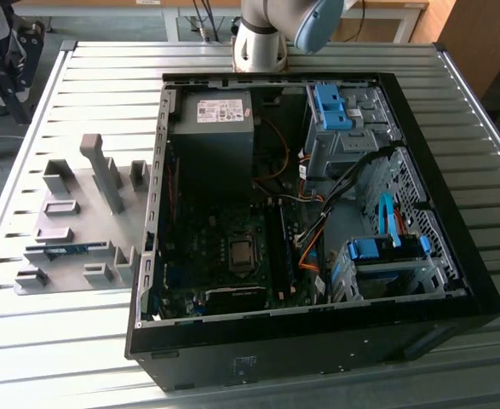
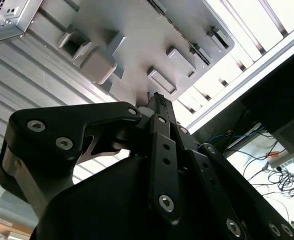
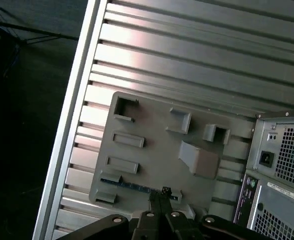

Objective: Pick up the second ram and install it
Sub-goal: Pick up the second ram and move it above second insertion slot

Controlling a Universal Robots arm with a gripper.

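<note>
The second ram (image 1: 66, 250) is a thin blue stick lying in a slot of the grey holder tray (image 1: 88, 213), on the exterior view's left of the open computer case (image 1: 318, 349). In the first wrist view the ram (image 3: 129, 185) shows as a blue strip along the tray (image 3: 152, 155). My gripper (image 3: 163, 192) hovers well above the ram, its tips over one end of the strip. The fingers look pressed together with nothing between them. In the second wrist view the gripper (image 2: 157, 98) points at the tray (image 2: 136, 40).
The case lies open with its motherboard (image 1: 232, 247), power supply (image 1: 215, 128) and blue drive-bay clips (image 1: 335, 106) exposed. It rests on a ribbed metal table (image 1: 79, 341). The tray carries several grey blocks and posts (image 1: 100, 175). The arm's base (image 1: 262, 38) stands behind the case.
</note>
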